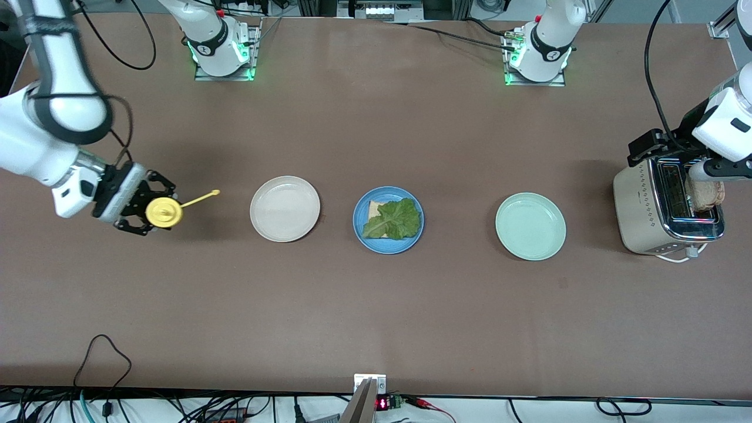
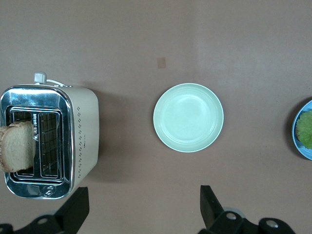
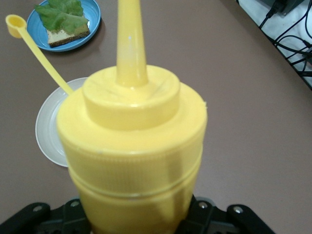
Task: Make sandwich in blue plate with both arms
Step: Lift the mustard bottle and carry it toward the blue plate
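Observation:
The blue plate [image 1: 359, 228] lies mid-table and holds one bread slice [image 1: 374, 207] with a green lettuce leaf [image 1: 393, 220] on top. It also shows in the right wrist view [image 3: 92, 19] and at the edge of the left wrist view [image 2: 298, 141]. A second bread slice [image 1: 707, 195] stands up out of the toaster [image 1: 637, 211]. My left gripper [image 1: 649, 150] is open and empty, over the table beside the toaster. My right gripper [image 1: 150, 205] is shut on a yellow squeeze bottle [image 3: 131, 146] at the right arm's end of the table, its open cap [image 1: 215, 192] hanging on a strap.
A cream-white plate [image 1: 285, 208] lies between the bottle and the blue plate. A pale mint-green plate [image 1: 530, 226] lies between the blue plate and the toaster. The toaster's white cord [image 1: 684, 254] trails at its near end. Cables run along the table's front edge.

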